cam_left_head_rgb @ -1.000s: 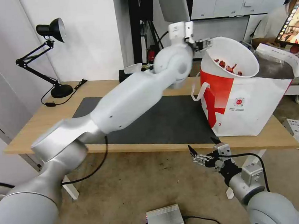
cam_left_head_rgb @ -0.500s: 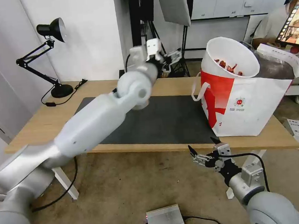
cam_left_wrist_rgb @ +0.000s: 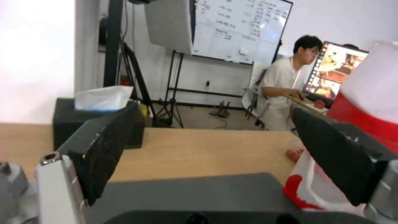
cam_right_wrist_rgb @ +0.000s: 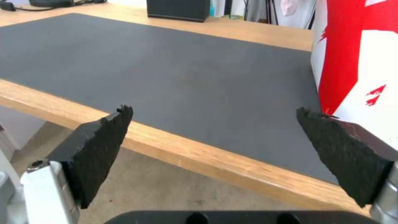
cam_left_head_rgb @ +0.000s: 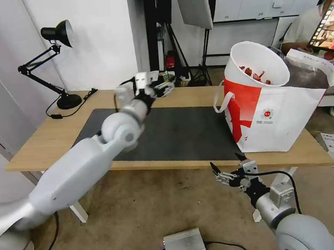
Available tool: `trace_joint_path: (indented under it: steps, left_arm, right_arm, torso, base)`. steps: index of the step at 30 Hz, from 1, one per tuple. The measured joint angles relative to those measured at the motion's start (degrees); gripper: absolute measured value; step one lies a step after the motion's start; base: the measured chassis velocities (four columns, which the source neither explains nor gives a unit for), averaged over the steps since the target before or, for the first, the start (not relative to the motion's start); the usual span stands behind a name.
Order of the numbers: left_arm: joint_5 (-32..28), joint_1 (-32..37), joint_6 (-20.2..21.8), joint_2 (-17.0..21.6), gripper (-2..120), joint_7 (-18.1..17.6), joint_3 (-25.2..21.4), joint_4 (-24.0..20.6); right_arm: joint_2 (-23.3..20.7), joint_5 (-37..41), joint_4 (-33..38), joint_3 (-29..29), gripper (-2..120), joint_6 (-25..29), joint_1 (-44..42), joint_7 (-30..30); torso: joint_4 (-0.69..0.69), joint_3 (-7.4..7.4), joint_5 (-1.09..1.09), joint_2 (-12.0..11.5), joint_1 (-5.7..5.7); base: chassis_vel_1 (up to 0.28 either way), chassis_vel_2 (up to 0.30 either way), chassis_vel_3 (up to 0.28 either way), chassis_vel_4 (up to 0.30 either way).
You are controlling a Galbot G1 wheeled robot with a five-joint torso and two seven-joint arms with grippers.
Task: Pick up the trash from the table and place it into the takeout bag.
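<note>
Swinging back from the mouth of the bag, where it was a second ago, the left pincer (cam_left_head_rgb: 164, 88) is now hovering over the far edge of the light wood counter (cam_left_head_rgb: 49, 137), above the back rim of the large dark grey mat (cam_left_head_rgb: 186, 133), with its black fingers (cam_left_wrist_rgb: 104, 152) spread wide and gripping nothing. In the left wrist view the black tissue box (cam_left_wrist_rgb: 66, 121) with a white tissue poking out is standing on the wood just beyond those fingers. At the counter's right end the large white and red takeout bag (cam_left_head_rgb: 277, 121) with silver foil lining is standing upright, one white strap handle drooping down its side, and the white round bowl of red crayfish shells (cam_left_head_rgb: 256, 63) is sitting tilted in its open top. Below the counter's front edge, near the bag's lower corner, the right pincer (cam_left_head_rgb: 227, 170) is hanging parked, its fingers (cam_right_wrist_rgb: 99, 152) wide apart and holding nothing. At the far left corner a black desk lamp (cam_left_head_rgb: 53, 56) is standing with its cable trailing over the wood
</note>
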Motion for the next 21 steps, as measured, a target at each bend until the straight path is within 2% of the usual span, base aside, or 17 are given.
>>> trace_joint_path:
  steps: [3,5,6,8,11,13,15,21]
  left_arm:
    - [1.08,4.91,-0.59,1.63,100,1.35,-3.08,-2.21]
    - [1.08,4.91,-0.59,1.63,100,1.35,-3.08,-2.21]
    - [4.04,13.43,-1.58,3.73,100,3.22,-8.5,-4.52]
    - [5.11,15.49,-2.03,4.18,100,3.69,-9.94,-4.91]
    - [8.4,23.39,-3.92,5.7,100,5.73,-15.48,-6.25]
    - [8.75,24.85,-4.13,5.88,100,5.98,-16.46,-6.47]
    - [10.72,29.94,-5.31,6.15,100,6.46,-19.53,-7.41]
    - [15.02,37.24,-7.72,6.99,100,7.54,-22.57,-8.56]
  right_arm:
    - [0.0,0.0,0.0,0.0,100,0.0,0.0,0.0]
    - [0.0,0.0,0.0,0.0,100,0.0,0.0,0.0]
    - [0.0,0.0,0.0,0.0,100,0.0,0.0,0.0]
    - [0.01,0.0,0.0,0.0,100,0.0,0.0,0.0]
    - [0.01,0.0,0.0,0.0,100,0.0,0.0,0.0]
    - [0.0,0.0,0.0,0.0,100,0.0,0.0,0.0]
    - [0.01,0.0,0.0,0.0,100,0.0,0.0,0.0]
    - [0.01,0.0,0.0,0.0,100,0.0,0.0,0.0]
  torso:
    - [0.0,0.0,0.0,0.0,0.0]
    - [0.0,0.0,0.0,0.0,0.0]
    - [0.01,0.0,-0.01,0.0,0.0]
    - [0.01,0.0,0.0,0.0,0.0]
    - [0.0,0.0,0.01,0.0,-0.01]
    - [0.01,0.0,0.0,0.0,-0.01]
    - [0.01,0.0,0.0,0.0,-0.01]
    - [0.01,0.0,0.0,0.0,-0.01]
  base:
    - [0.0,0.0,0.0,0.0]
    - [0.0,0.0,0.0,0.0]
    - [0.0,0.0,0.0,0.0]
    - [0.0,0.0,0.0,0.0]
    - [0.0,0.0,0.0,0.0]
    - [0.0,0.0,0.0,0.0]
    - [0.0,0.0,0.0,0.0]
    - [0.0,0.0,0.0,0.0]
